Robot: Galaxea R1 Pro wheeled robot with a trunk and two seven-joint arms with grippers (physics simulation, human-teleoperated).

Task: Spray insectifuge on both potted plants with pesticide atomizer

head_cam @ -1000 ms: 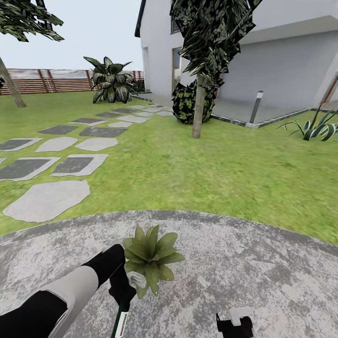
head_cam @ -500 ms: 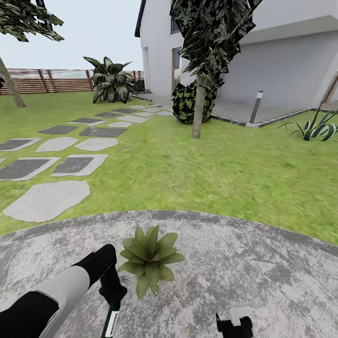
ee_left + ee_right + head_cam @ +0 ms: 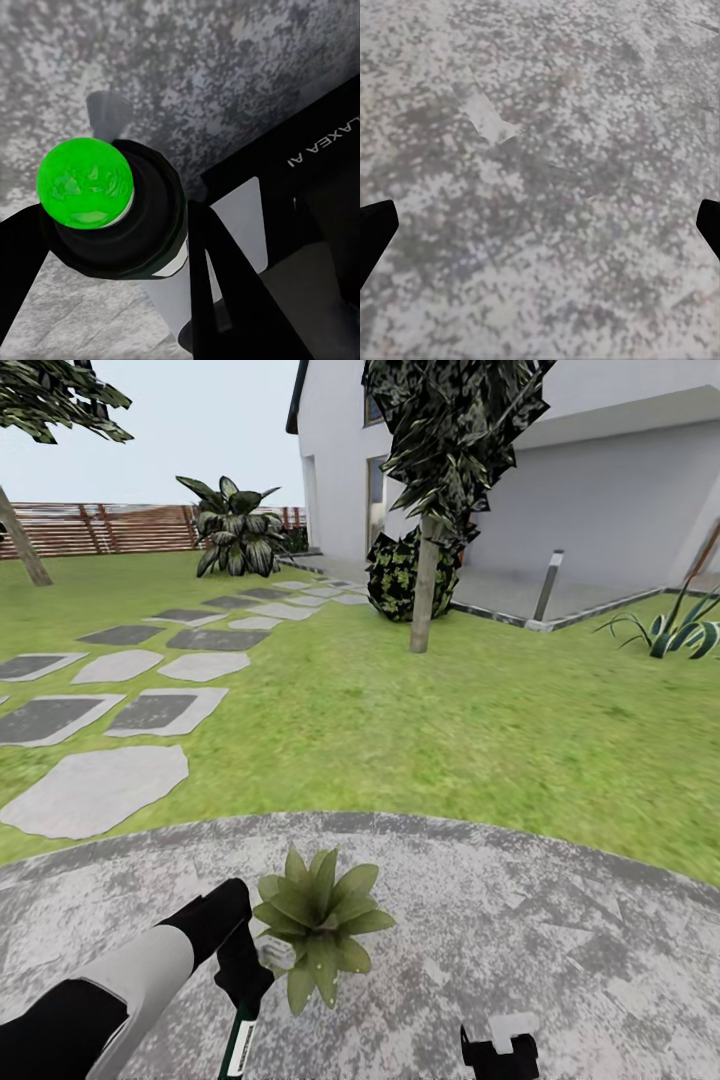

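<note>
Here, at the left of the head view, the left arm reaches over the round grey patio (image 3: 560, 920), and its left tool (image 3: 243, 972) is clamped on the pesticide atomizer (image 3: 238, 1045), whose dark green body with a white label runs off the lower edge. The left tool's pale part sits just beside the potted plant (image 3: 318, 928), half hidden by its leaves; whether they touch cannot be told. In the left wrist view the bottle (image 3: 112, 214) shows end-on between the black fingers (image 3: 206, 285), its bright green top facing the camera. The plant's pot is hidden under the rosette. Further right, the right tool (image 3: 500, 1050) is cut off by the frame edge; in the right wrist view its fingertips (image 3: 373, 232) stand wide apart over bare paving.
</note>
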